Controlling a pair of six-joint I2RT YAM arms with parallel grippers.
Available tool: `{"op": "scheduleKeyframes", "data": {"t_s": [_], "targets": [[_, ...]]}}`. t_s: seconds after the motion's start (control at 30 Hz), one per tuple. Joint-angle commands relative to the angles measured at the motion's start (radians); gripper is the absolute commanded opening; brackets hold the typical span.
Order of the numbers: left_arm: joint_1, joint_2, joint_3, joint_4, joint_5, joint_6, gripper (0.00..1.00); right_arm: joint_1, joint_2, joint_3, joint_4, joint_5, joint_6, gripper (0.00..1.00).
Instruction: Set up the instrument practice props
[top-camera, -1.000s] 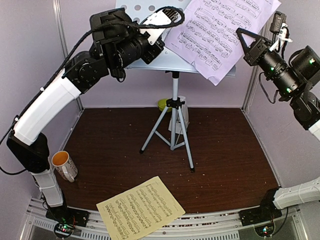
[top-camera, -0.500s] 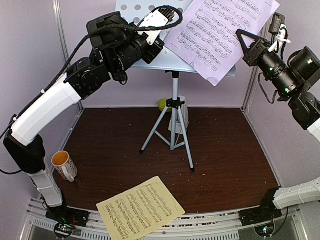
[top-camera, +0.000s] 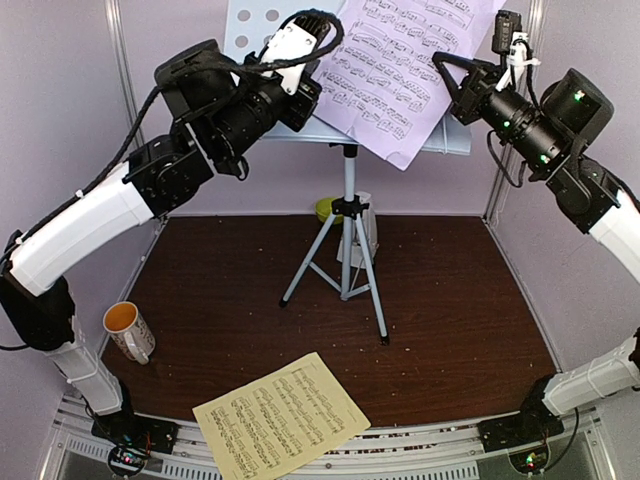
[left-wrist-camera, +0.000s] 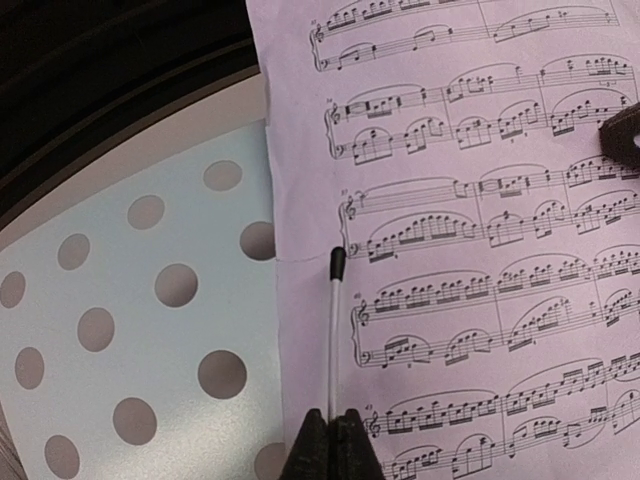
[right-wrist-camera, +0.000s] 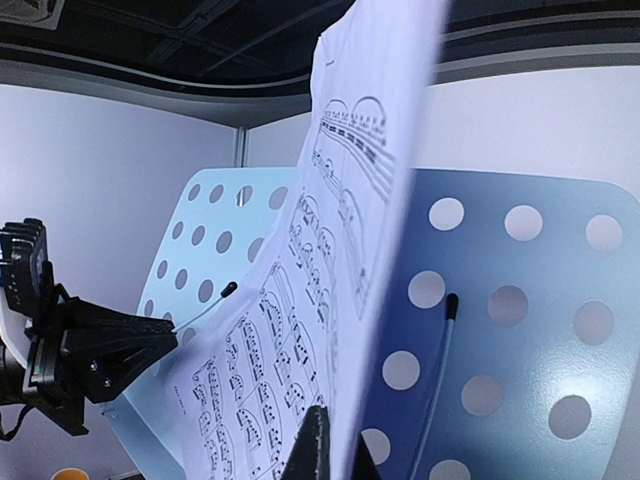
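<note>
Showing an orange inside in the mug (top-camera: 130, 330) near left, contents unclear, and a green bowl (top-camera: 326, 208) half hidden behind the tripod (top-camera: 348, 255). Pinching the right edge of the lavender page (top-camera: 390, 70) in the shut right claw (right-wrist-camera: 322, 430), before the holed stand (left-wrist-camera: 150, 300) far back. Clamping the left claw (left-wrist-camera: 331, 440) on the wire clip (left-wrist-camera: 333, 340), with a yellow page (top-camera: 282, 417) flat at the near edge.

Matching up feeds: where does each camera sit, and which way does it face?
Top external: above, behind the bases, facing down at table, music stand; left arm, right arm show.
Left wrist: faces the stand's desk and lavender page; left pincer, shut on a holder wire, at bottom.
Right wrist: looks along the page's edge; right pincer, gripping it, at bottom.
Shared: all show the page.
</note>
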Motion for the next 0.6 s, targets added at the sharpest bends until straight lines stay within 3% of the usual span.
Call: {"op": "scheduleKeyframes", "data": {"t_s": [0.0,0.57], "targets": [[0.003,-0.052,-0.032,0.170,0.036,-0.028,0.00,-0.005,0.026,0.054,0.013,-0.077,-0.097,0.00],[0.003,-0.094,-0.147,0.295,0.086,-0.022,0.00,-0.038,0.316,0.408,-0.058,-0.424,-0.301,0.00]]}}
